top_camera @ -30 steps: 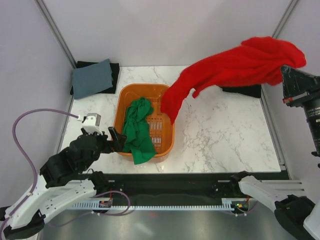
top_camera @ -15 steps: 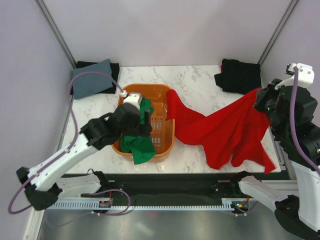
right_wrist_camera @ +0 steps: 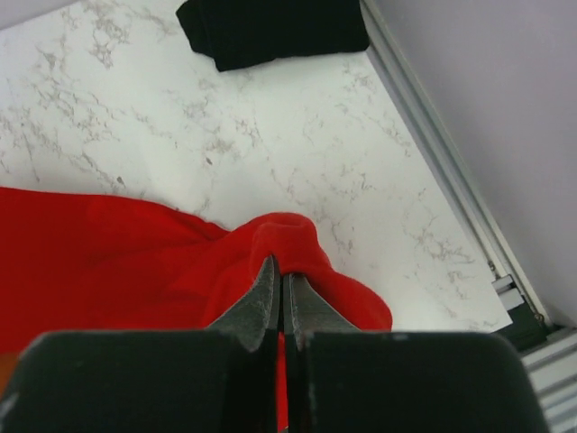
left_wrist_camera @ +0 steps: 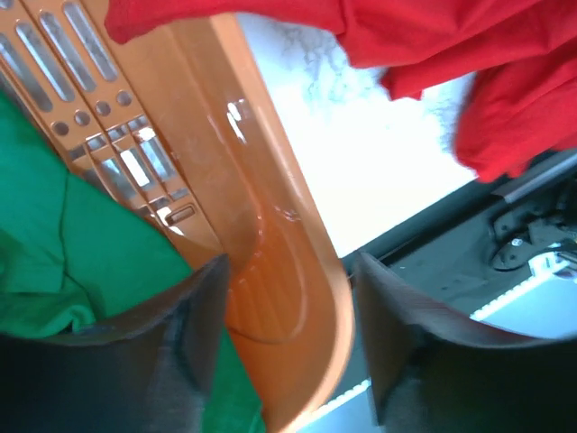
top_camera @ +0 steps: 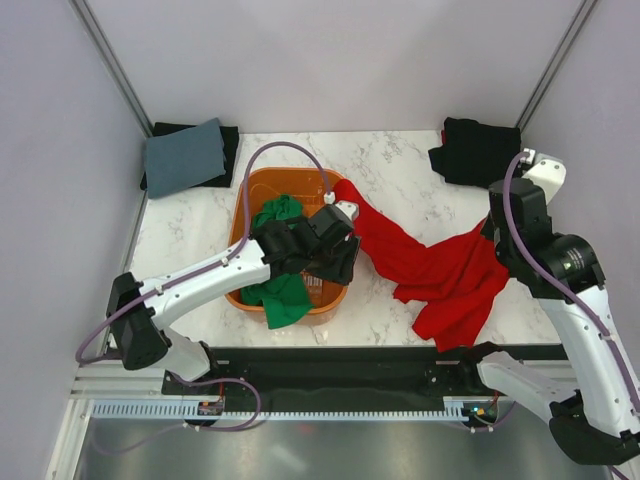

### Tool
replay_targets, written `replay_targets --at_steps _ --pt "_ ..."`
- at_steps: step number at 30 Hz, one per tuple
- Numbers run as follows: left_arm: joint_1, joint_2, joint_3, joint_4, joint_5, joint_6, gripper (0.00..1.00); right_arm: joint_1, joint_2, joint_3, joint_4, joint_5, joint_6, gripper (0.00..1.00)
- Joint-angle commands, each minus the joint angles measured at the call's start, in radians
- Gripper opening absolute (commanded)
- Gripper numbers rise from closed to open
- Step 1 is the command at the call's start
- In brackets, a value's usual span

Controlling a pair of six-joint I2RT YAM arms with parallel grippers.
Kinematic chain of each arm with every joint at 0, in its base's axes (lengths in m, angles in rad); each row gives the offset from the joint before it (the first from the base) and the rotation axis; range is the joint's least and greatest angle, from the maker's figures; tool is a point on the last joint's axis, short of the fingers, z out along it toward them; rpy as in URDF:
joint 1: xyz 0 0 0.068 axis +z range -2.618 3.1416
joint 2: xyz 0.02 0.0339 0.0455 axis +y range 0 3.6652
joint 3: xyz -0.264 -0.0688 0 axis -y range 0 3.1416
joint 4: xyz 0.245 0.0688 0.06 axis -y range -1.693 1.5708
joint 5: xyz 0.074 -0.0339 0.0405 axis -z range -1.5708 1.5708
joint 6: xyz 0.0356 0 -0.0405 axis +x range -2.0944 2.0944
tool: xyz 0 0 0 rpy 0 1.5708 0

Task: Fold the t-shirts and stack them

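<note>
Status as read from my remote station:

1. Right tool (right_wrist_camera: 280, 302): fingers pressed together, pinching a raised fold of the red t-shirt (top_camera: 440, 280), close to the right edge of the bench (top_camera: 400, 165).
2. Red t-shirt: lies crumpled across the right half of the bench. One end touches the right rim of the orange basket (top_camera: 240, 215); the other reaches the near edge.
3. Left tool (left_wrist_camera: 288, 262): fingers spread, holding nothing, one on either side of the basket's right wall (wrist view; whether they touch it, I cannot tell).
4. Green t-shirt (top_camera: 280, 300): bunched inside the basket, with one part draped over its near rim.
5. Far left corner: a folded grey shirt (top_camera: 183, 155) on top of a dark garment.
6. Far right corner: a folded black garment (top_camera: 478, 150).
</note>
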Motion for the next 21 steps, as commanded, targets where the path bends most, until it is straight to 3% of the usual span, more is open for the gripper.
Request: replay_targets --at_steps 1,3,4,7,10,13,21 --pt "0.001 0.028 -0.026 0.014 -0.021 -0.005 0.61 0.000 -0.028 -0.051 0.034 -0.055 0.055 0.00" --pt "0.001 0.063 -0.047 0.012 -0.019 0.003 0.57 -0.002 -0.032 -0.076 0.059 -0.080 0.063 0.00" --pt "0.001 0.071 -0.055 0.012 -0.021 0.006 0.47 -0.002 -0.035 -0.094 0.070 -0.095 0.065 0.00" --pt "0.004 0.062 -0.086 -0.021 -0.066 -0.026 0.29 -0.002 -0.041 -0.116 0.079 -0.108 0.065 0.00" --pt "0.022 -0.033 -0.138 -0.063 -0.139 -0.064 0.18 0.000 -0.051 -0.128 0.078 -0.112 0.054 0.00" --pt "0.077 -0.125 -0.196 -0.156 -0.173 -0.107 0.10 0.000 -0.055 -0.140 0.079 -0.103 0.049 0.00" --pt "0.284 -0.484 -0.310 -0.415 -0.205 -0.212 0.06 0.000 -0.038 -0.186 0.120 -0.141 0.069 0.00"
